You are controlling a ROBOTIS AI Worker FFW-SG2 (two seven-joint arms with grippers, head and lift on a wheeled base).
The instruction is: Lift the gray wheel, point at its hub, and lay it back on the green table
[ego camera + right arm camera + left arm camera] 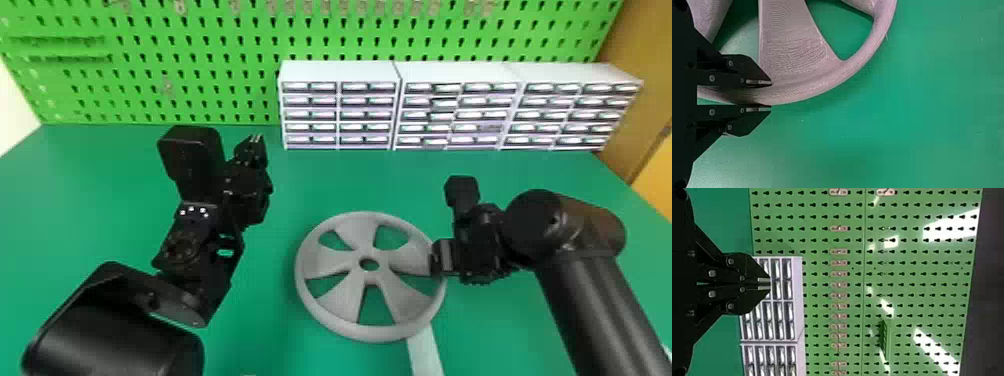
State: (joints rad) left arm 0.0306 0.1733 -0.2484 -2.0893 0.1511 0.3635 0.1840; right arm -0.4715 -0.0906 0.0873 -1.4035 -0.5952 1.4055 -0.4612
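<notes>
Pinched by the right gripper (771, 95) at one side only, the gray wheel (789, 55) may sag toward left edge of green table (325, 185); the left gripper (770, 284) is closed, empty.

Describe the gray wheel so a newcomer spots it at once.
Start at the green pegboard and come forward past the white drawer cabinets to the green table. By the right gripper is the gray wheel. It alone is round, with broad spokes and a center hole; the pale strip beside it is straight.
</notes>
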